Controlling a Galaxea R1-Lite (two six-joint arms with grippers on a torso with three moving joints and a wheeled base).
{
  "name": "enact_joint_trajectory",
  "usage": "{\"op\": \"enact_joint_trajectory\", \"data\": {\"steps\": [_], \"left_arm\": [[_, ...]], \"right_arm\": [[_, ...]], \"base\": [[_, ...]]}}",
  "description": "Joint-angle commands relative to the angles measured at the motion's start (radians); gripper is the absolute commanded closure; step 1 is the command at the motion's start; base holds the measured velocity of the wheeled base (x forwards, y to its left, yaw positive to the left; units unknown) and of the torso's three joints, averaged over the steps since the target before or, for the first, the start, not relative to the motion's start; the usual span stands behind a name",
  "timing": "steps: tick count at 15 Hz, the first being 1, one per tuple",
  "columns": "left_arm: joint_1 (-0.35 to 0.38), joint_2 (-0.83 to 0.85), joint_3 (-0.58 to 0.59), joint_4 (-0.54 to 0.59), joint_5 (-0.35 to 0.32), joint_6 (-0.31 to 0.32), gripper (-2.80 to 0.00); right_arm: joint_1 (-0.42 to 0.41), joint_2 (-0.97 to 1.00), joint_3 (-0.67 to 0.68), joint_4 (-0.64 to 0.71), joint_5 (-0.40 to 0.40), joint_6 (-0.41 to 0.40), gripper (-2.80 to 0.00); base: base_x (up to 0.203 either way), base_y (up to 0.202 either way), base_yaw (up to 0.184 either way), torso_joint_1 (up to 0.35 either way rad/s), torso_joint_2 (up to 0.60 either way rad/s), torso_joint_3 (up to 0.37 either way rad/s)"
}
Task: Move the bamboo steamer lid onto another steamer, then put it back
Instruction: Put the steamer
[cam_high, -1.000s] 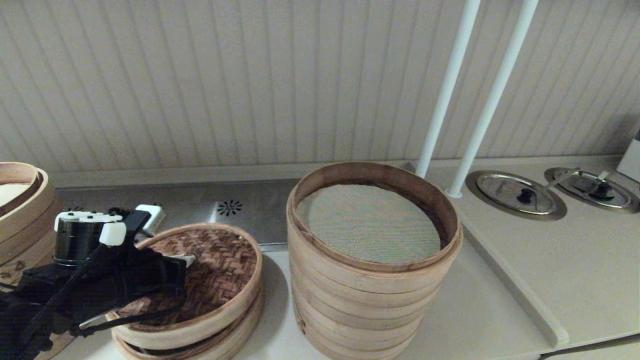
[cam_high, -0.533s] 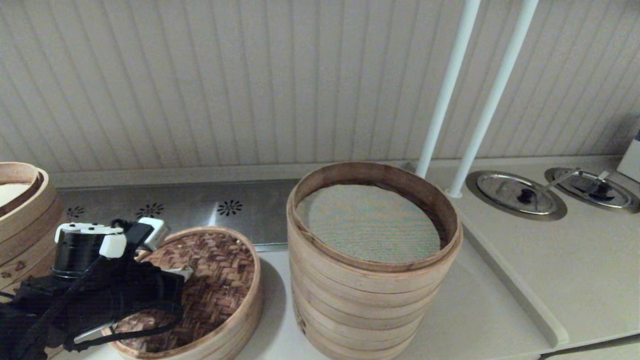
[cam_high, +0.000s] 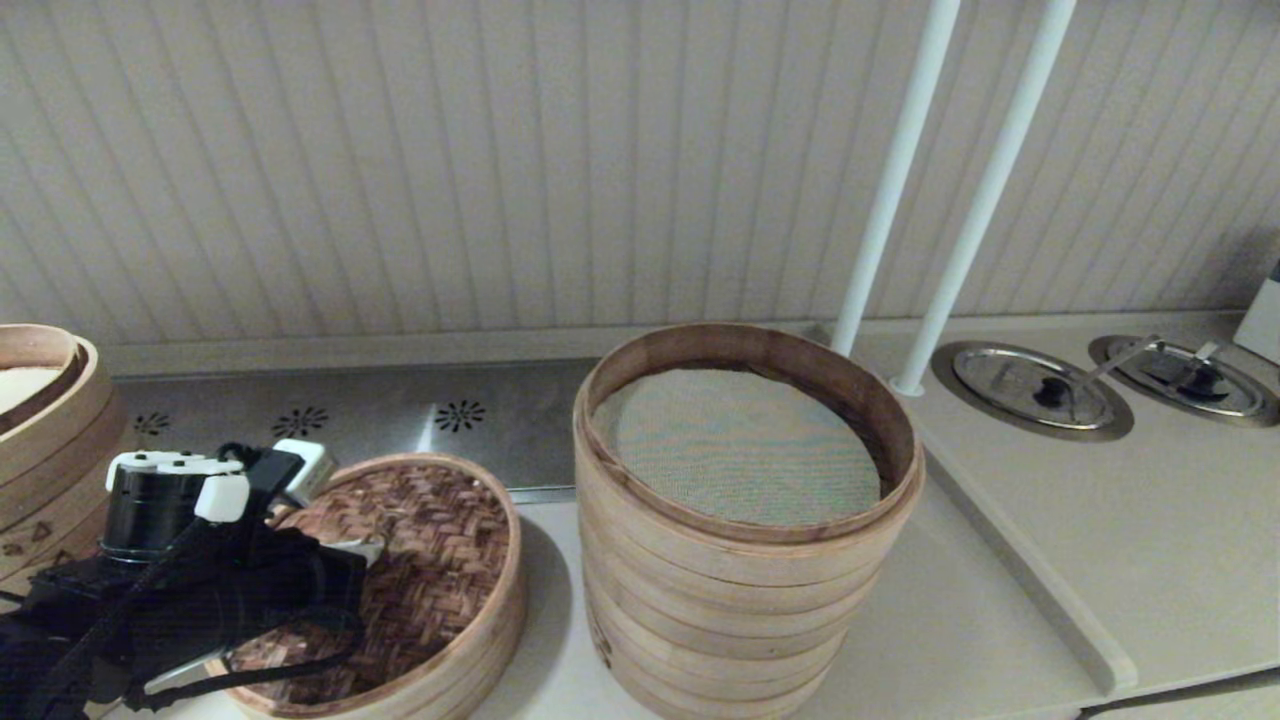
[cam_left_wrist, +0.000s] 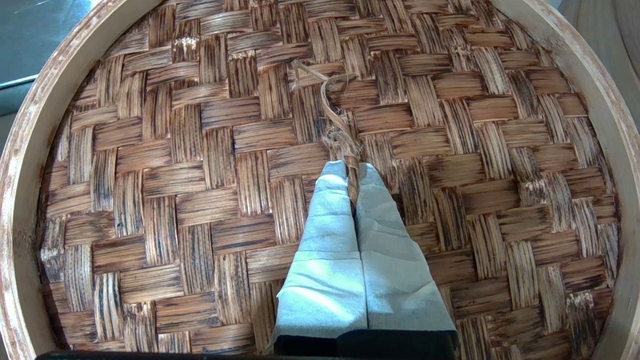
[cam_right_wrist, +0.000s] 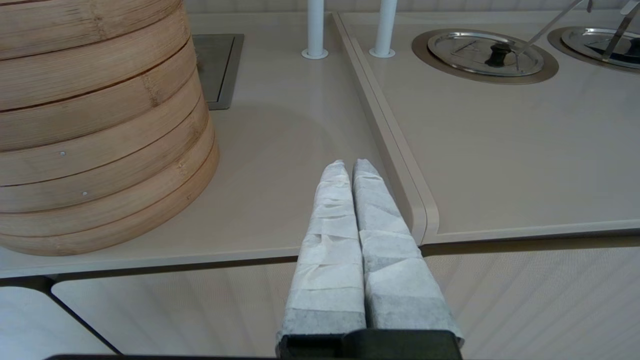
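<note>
The bamboo steamer lid (cam_high: 415, 560) sits low at the lower left of the head view, its dark brown herringbone weave ringed by a pale bamboo band, with a twisted fibre loop handle (cam_left_wrist: 340, 130) at its middle. The left gripper (cam_left_wrist: 351, 172) reaches over it from the lower-left corner, its wrapped fingers pinching that loop. Right of it stands the tall steamer stack (cam_high: 745, 520), mesh liner showing. The right gripper (cam_right_wrist: 350, 167), fingers pressed together, hovers off the counter's (cam_right_wrist: 500, 150) front edge.
</note>
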Motion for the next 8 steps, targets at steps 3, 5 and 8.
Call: {"op": "enact_joint_trajectory", "data": {"steps": [3, 5, 8], "left_arm": [[0.000, -0.010, -0.005, -0.009, 0.017, -0.002, -2.80], [0.000, -0.052, -0.005, -0.036, 0.017, -0.009, -2.80], [0.001, -0.195, -0.006, -0.042, 0.025, -0.010, -2.80]], "right_arm": [[-0.001, 0.000, 0.003, 0.000, 0.000, 0.000, 0.00], [0.001, 0.000, 0.003, 0.000, 0.001, 0.000, 0.00], [0.001, 0.000, 0.003, 0.000, 0.000, 0.000, 0.00]], "base": [[0.000, 0.000, 0.000, 0.000, 0.00, 0.000], [0.000, 0.000, 0.000, 0.000, 0.00, 0.000], [0.000, 0.000, 0.000, 0.000, 0.00, 0.000]]}}
